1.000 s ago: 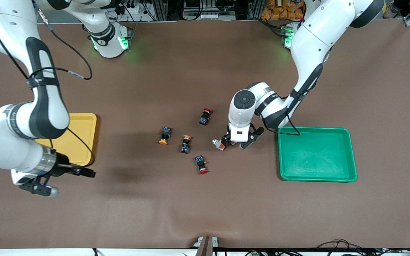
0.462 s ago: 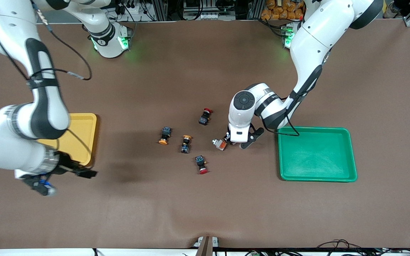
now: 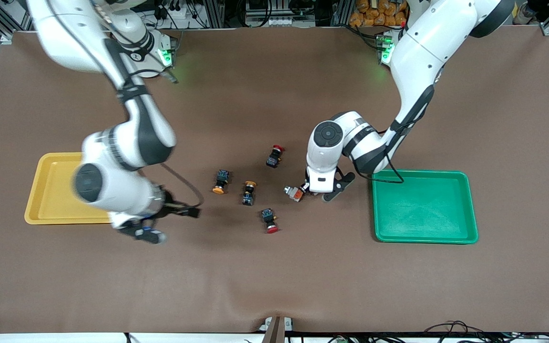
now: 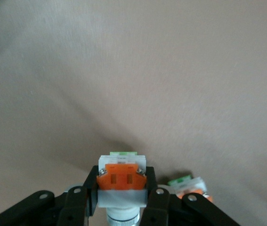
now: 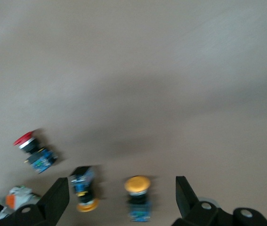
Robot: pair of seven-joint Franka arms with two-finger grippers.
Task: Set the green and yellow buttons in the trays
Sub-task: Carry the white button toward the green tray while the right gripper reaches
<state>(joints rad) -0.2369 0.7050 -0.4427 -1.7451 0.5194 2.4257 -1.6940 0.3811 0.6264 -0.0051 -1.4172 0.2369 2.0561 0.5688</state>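
My left gripper (image 3: 304,187) is shut on a pale grey-white button with an orange patch (image 3: 295,192), low at the table beside the green tray (image 3: 424,207). The left wrist view shows that button (image 4: 121,176) between the fingers and a second pale button (image 4: 190,184) close beside it. My right gripper (image 3: 189,212) is open and empty, over the table between the yellow tray (image 3: 55,190) and two yellow-capped buttons (image 3: 220,181) (image 3: 249,192). Both of these show ahead of its open fingers in the right wrist view (image 5: 138,195) (image 5: 84,188).
Two red-capped dark switches lie near the group, one farther from the front camera (image 3: 275,156), one nearer (image 3: 269,220). Both trays hold nothing that I can see. The right arm's forearm hangs over the table beside the yellow tray.
The right arm has swung from over the yellow tray's near corner toward the middle of the table, uncovering the tray. The left gripper has barely moved and has just closed on the button.
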